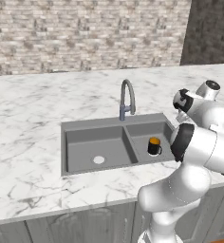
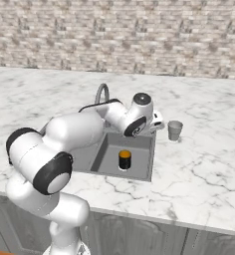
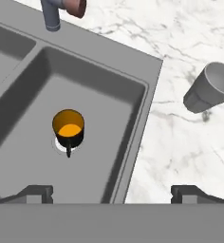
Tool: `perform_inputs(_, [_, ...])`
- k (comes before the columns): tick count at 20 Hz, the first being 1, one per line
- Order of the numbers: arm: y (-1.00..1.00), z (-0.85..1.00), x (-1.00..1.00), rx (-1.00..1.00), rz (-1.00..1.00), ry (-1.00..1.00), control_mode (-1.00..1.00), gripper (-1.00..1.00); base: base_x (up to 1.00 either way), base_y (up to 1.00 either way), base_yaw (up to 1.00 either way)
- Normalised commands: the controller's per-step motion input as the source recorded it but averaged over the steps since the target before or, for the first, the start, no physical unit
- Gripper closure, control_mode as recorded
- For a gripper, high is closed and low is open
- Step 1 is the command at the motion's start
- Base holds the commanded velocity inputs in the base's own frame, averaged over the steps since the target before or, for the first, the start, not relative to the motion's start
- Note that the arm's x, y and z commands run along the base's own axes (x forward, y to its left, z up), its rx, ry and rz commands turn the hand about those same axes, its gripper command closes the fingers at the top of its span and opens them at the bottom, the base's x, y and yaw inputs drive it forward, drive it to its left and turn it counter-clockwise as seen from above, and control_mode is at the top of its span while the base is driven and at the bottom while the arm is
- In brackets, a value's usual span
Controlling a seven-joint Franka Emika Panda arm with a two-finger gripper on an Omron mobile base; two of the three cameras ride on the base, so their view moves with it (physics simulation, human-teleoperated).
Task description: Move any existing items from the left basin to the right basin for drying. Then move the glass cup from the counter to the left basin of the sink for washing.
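Note:
The black mug with the orange top [image 1: 154,146] [image 2: 125,160] [image 3: 68,127] stands upright on the floor of the right basin [image 1: 143,132] [image 3: 104,95], over its drain. The left basin [image 1: 85,147] holds nothing but its white drain. On the marble counter [image 1: 28,118], just right of the sink, stands the pale glass cup [image 2: 175,130] [image 3: 213,88]. My gripper [image 2: 158,121] [image 3: 111,193] hovers above the sink's right rim, between mug and cup. It is open, its fingertips [image 3: 38,192] wide apart with nothing between them.
The curved steel faucet [image 1: 127,97] [image 2: 102,92] [image 3: 54,12] rises behind the divider between the basins. A brick wall runs behind the counter. My white arm covers part of the sink in the right base view.

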Motion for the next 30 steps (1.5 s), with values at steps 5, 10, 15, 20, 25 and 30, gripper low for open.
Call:
perform_inputs(5, [-0.27,0.14,0.01,-0.29,0.06,-0.02,-1.00,-1.00,0.00,0.00,0.00])
perform_inputs(10, [0.00,0.00,0.16,-0.13,-0.01,0.07,-1.00,-1.00,0.00,0.00,0.00])
perform_inputs(15, [-0.03,0.00,0.32,-0.01,0.00,0.00,-1.00,-1.00,0.00,0.00,0.00])
perform_inputs(20, [-0.17,0.00,0.46,-0.02,0.00,-0.01,-1.00,-1.00,0.00,0.00,0.00])
perform_inputs(25, [-0.29,0.02,0.25,-0.01,0.00,-0.01,-1.00,-1.00,0.00,0.00,0.00])
perform_inputs(30, [-0.45,-0.02,0.16,0.00,0.00,0.00,-1.00,-1.00,0.00,0.00,0.00])
